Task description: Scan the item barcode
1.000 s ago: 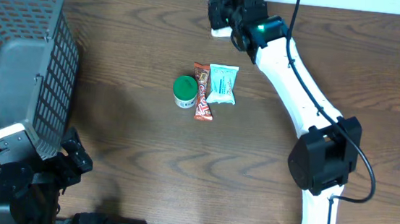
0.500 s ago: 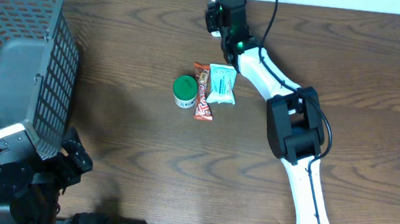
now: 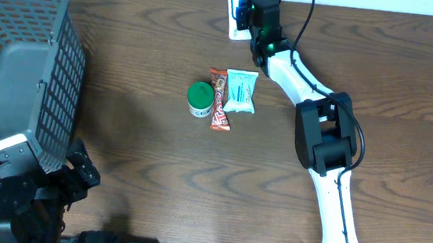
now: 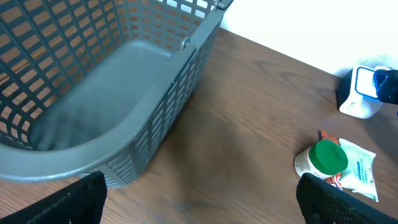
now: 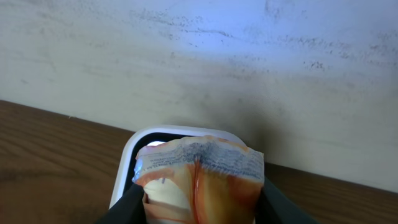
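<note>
An orange and white crinkled packet point(image 5: 198, 180) fills the lower middle, pinched between the two dark fingers point(image 5: 127, 211) of the right gripper point(image 5: 199, 210), its sealed upper edge pointing up. Just behind it stands a scanner point(image 5: 124, 167) with a white rounded rim and a dark window, mostly hidden by the packet. It rests on the brown wooden table point(image 5: 50, 155), against a pale wall point(image 5: 249, 62).

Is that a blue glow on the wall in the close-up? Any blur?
Right wrist view: a bluish patch on the wall, and the near packet looks soft. Left wrist view: the wall is washed out white. Overhead view: evenly lit, sharp.
</note>
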